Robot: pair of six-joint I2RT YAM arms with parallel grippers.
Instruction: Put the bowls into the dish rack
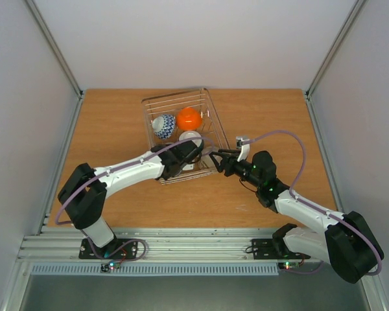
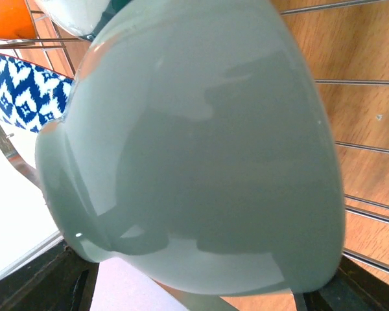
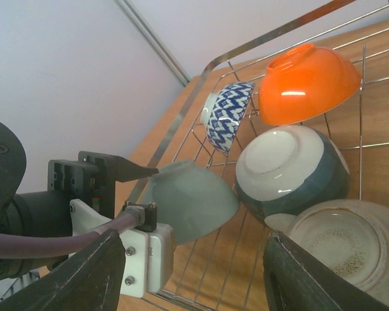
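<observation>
Your left gripper (image 1: pixel 188 153) has its fingers spread wide and clamped across the glossy pale green ceramic bowl (image 3: pixel 193 199), from foot to rim. It holds the bowl tilted just above the wires at the near end of the silvery wire dish rack (image 3: pixel 175 123). Your right gripper (image 1: pixel 215 161) is open and empty, just beside the rack's near-right corner.

If you let go from here, the slick bowl will likely roll or knock the teal-banded white bowl (image 3: pixel 292 170) beside it. The two wrists are also close enough to clash or shove the rack.

The rack already holds four bowls:
- the bright orange bowl (image 3: pixel 308 81) and the blue-and-white patterned bowl (image 3: pixel 225 115) at its far end
- the teal-banded one at mid-rack
- a speckled beige bowl (image 3: pixel 340 249) nearest its near-right corner
</observation>
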